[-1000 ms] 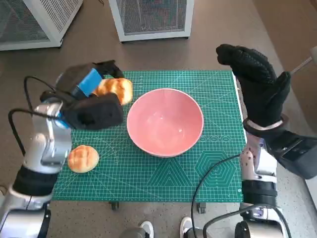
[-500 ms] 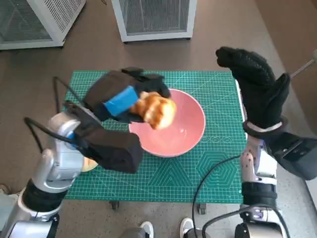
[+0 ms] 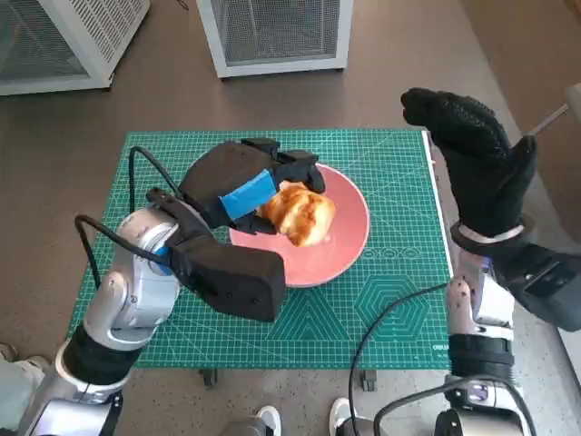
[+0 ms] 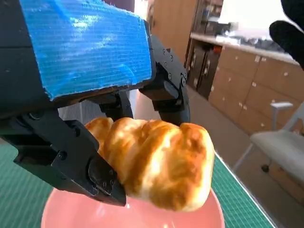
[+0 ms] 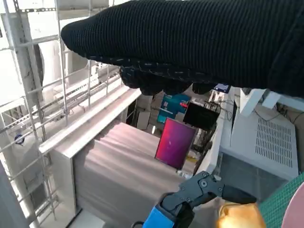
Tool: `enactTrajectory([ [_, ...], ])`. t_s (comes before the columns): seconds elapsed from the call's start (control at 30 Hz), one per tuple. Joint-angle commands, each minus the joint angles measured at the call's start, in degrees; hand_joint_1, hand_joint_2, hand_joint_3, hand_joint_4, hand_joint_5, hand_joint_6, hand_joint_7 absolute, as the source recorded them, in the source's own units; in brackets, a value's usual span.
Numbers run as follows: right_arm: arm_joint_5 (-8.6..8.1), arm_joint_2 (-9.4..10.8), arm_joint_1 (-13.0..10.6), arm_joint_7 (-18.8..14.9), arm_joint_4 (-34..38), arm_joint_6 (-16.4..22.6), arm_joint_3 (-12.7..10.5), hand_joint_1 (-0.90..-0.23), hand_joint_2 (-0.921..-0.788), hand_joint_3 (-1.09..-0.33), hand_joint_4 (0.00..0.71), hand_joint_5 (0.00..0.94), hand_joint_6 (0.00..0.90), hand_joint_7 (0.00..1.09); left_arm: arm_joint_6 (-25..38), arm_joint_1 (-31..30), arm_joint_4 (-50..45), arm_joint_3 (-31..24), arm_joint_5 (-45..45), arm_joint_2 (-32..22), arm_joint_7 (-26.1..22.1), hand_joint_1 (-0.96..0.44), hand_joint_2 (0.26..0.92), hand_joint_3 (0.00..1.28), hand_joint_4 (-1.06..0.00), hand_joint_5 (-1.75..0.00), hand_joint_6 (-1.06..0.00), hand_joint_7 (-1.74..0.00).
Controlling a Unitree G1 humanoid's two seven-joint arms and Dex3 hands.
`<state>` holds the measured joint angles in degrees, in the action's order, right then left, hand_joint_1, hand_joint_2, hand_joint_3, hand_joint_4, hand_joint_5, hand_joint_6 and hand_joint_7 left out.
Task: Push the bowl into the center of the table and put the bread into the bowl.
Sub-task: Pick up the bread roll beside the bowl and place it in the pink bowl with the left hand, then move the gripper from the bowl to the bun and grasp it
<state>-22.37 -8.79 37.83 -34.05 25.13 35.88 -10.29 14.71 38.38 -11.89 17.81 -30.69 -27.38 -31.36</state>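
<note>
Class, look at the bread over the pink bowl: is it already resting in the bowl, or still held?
Still held. The left hand grips the bread, whose underside hangs above the bowl.

Green cutting mat [image 3: 399, 300] covers the counter — two white mesh-sided cabinets [image 3: 277, 32] on the brown floor [image 3: 408, 54] beyond its far edge.

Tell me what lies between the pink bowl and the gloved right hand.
Only bare green cutting mat, in the head view, between the pink bowl and the black-gloved right hand.
</note>
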Motion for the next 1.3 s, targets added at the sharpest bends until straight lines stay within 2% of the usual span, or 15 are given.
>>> enactTrajectory([
  [0.03,-0.21,-0.28,-0.99,-0.33,0.27,-0.82,-0.07,-0.654,-0.921,-0.763,0.204,0.002,0.102,0.28,2.21,-0.24,-1.75,-0.82,2.26,-0.36,-4.04,0.08,0.792,0.03,-0.32,-0.26,-0.32,-0.17],
  [0.07,-0.21,-0.26,-0.99,-0.31,0.21,-0.86,-0.05,-0.654,-0.921,-0.763,0.204,0.002,0.103,0.28,2.22,-0.22,-1.87,-1.01,2.66,-0.59,-4.61,0.06,0.780,0.02,-0.28,-0.17,-0.30,-0.11],
  [0.17,-0.22,-0.19,-1.03,-0.27,0.08,-0.89,-0.03,-0.654,-0.921,-0.763,0.203,0.001,0.104,0.28,1.88,-0.15,-2.57,-1.62,2.94,-1.50,-5.46,-0.02,0.757,0.01,-0.16,-0.06,-0.26,-0.04],
  [0.4,-0.10,0.08,-1.00,-0.21,0.38,-0.66,0.05,-0.654,-0.921,-0.762,0.204,0.001,0.108,0.27,-0.40,-0.87,-4.40,-2.82,0.95,-4.03,-4.43,-0.18,0.742,0.00,-0.05,0.00,-0.21,0.00],
  [0.73,0.08,0.89,-1.32,0.22,-0.11,-0.73,0.50,-0.653,-0.921,-0.768,0.200,0.000,0.107,0.27,2.13,-3.52,-9.69,-8.53,4.14,-6.45,-6.44,-0.25,0.741,0.00,-0.01,0.00,-0.18,0.00],
  [0.93,0.21,1.21,-1.82,0.56,-1.00,-0.95,0.73,-0.653,-0.921,-0.769,0.199,0.000,0.108,0.26,4.55,-6.68,-14.58,-15.84,9.10,-10.02,-9.24,-0.26,0.741,0.00,-0.01,0.00,-0.20,-0.01],
  [1.3,-0.28,1.67,-2.12,0.71,-1.75,-1.84,0.74,-0.657,-0.921,-0.768,0.198,0.000,0.108,0.26,11.03,-17.23,-23.11,-32.11,16.68,-16.91,-12.55,-0.23,0.724,0.00,-0.01,0.00,-0.21,-0.01],
])
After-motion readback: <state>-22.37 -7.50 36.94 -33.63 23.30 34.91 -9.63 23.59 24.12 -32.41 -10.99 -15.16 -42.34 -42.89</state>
